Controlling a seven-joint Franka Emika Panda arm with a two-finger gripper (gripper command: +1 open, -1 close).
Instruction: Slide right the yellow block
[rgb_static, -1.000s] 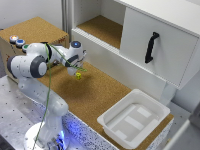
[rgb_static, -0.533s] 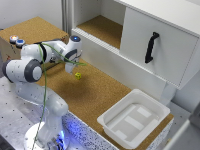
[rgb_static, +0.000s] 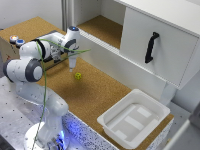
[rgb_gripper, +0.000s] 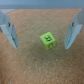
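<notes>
Two views on my screen. Exterior first: I see the gripper (rgb_static: 72, 65) hanging over the cork tabletop (rgb_static: 95, 92), pointing down, with the yellow block (rgb_static: 78, 76) on the cork well below the fingertips, toward the exterior view's right and a little nearer the camera. From here I cannot tell how the jaws stand; they read as one pale stub. The white arm (rgb_static: 30, 60) folds in from the exterior view's left, a green cable (rgb_static: 45, 80) looping past it. Far right, a white cabinet with a sliding door (rgb_static: 160, 50) and a black handle (rgb_static: 151, 47); the open compartment beside it shows a cork shelf (rgb_static: 102, 27). Near right, a white tray (rgb_static: 134, 117) sits on the cork, well apart from the block. At the far left edge, coloured round buttons (rgb_static: 16, 40) on a box. No writing legible in this view.

Wrist view: this settles the jaws. I see both fingers (rgb_gripper: 9, 27) spread wide apart, one at each side of the frame, with the yellow block (rgb_gripper: 48, 40) lying on the cork below them, touching neither. Its upper face carries a dark mark, perhaps a letter or numeral, too blurred for me to read. The block sits slightly rotated relative to the fingers. Cabinet, tray and buttons are out of this view.
</notes>
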